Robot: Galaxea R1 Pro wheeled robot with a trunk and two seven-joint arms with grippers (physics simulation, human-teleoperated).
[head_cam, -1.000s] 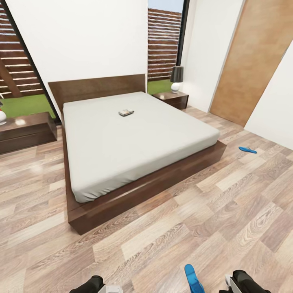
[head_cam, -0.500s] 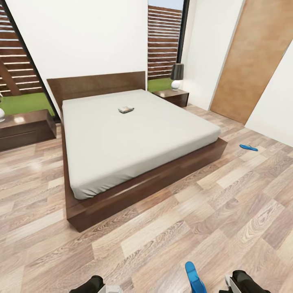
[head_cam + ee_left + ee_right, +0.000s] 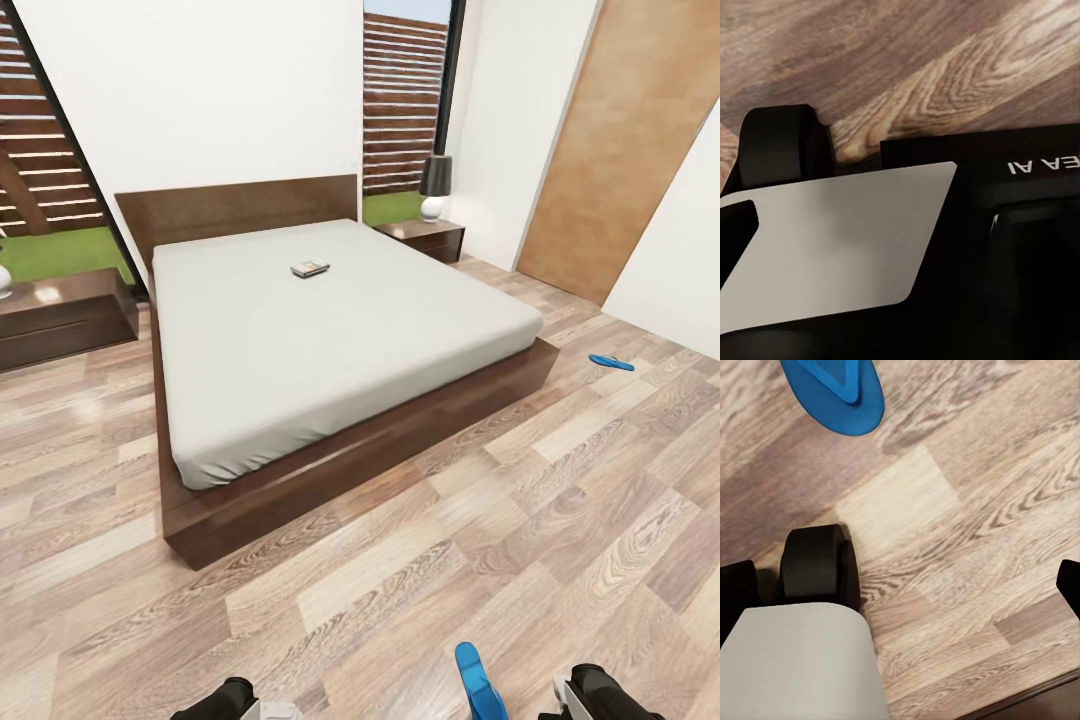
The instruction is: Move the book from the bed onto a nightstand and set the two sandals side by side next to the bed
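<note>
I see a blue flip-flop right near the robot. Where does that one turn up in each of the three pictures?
Head view: the near sandal lies on the wood-plank floor at the bottom edge, right of centre, partly cut off.
Left wrist view: not in it; floor and robot parts here.
Right wrist view: the same sandal sits at the top left, cut by the frame.
Shared landmark: the wood-plank floor.

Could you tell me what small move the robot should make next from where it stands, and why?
Probably lower the right arm toward the near sandal on the floor just in front of the base. The other sandal lies apart beyond the bed's foot corner, and the book sits far up the mattress, so this one seems closest.
</note>
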